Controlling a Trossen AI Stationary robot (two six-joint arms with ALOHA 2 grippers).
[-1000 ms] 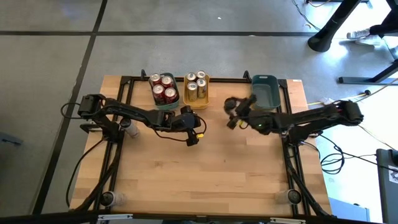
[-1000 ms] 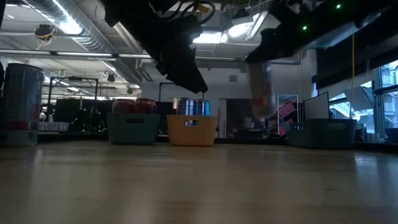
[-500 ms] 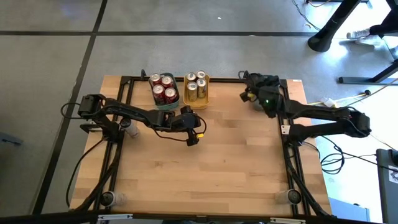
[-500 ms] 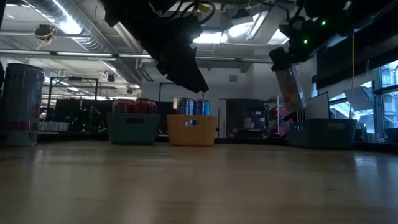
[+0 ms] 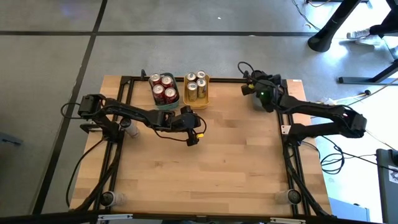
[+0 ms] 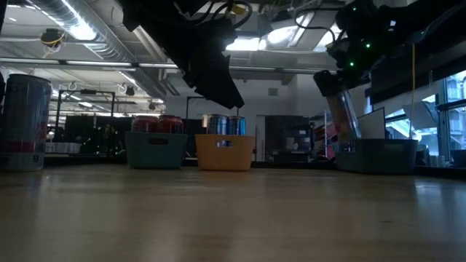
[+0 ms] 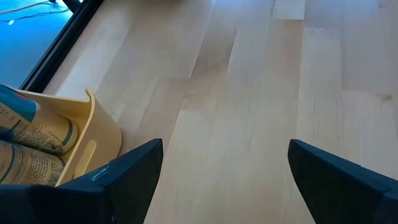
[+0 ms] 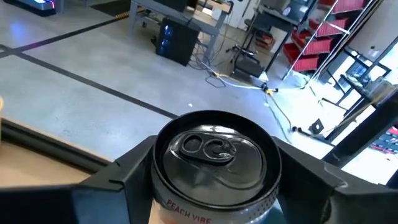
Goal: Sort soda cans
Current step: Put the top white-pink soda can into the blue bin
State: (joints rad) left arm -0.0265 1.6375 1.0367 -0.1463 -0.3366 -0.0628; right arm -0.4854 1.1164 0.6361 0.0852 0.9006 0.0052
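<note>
My right gripper (image 5: 261, 94) is at the table's far right, shut on a pale soda can (image 6: 342, 109) with a silver top (image 8: 214, 149). In the low view the can hangs over the grey-blue tray (image 6: 375, 154), which my arm covers in the high view. My left gripper (image 5: 189, 132) is open and hovers near the yellow tray (image 5: 196, 87); that tray holds several gold cans. Several red cans stand in the teal tray (image 5: 165, 89). Under the left arm, one more can (image 5: 129, 128) stands on the table. My right gripper pinches the can's side wall (image 8: 186, 208) just below the top rim, one finger (image 8: 118, 186) on each side. The fingers come slanting from above. The can is lifted clear and hangs tilted over the grey-blue tray.
The three trays line the far edge inside a black frame (image 5: 124, 81). Bare wood (image 5: 211, 174) fills the middle and near half of the table. The lone can under the left arm looms large at the low view's left edge (image 6: 25, 120).
My right gripper has carried the can from the table's middle toward the far right, until it came over the grey-blue tray. The can has tipped from near upright to tilted and has sunk slightly.
</note>
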